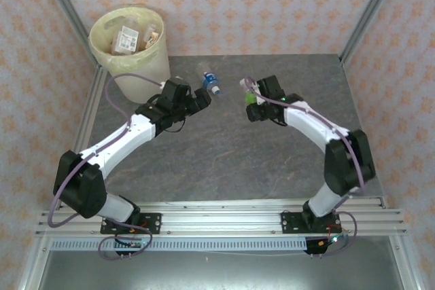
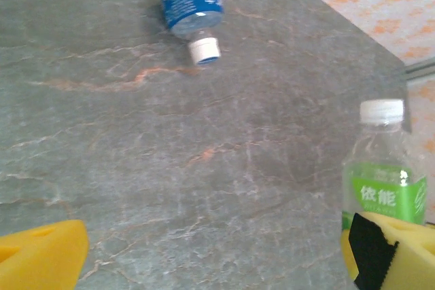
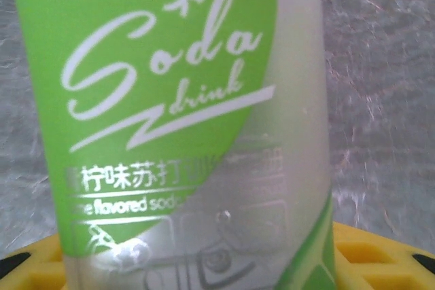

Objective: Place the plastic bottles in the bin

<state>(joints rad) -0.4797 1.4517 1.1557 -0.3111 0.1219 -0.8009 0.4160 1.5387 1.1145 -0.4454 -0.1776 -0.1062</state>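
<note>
While the bin (image 1: 139,76) by the bench's (image 1: 224,161) far left corner holds several bottles (image 1: 128,39), the left pincer (image 1: 206,96) gapes empty just short of a blue bottle (image 1: 211,83) lying on its side; farther right, the right pincer (image 1: 253,105) grips an upright green bottle (image 1: 249,93).

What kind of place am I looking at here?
Probably a robot test booth in a lab: a left arm and right arm bolted to a metal rail at a stone-look table, boxed in by aluminium frame posts and patterned wallpaper panels.
</note>
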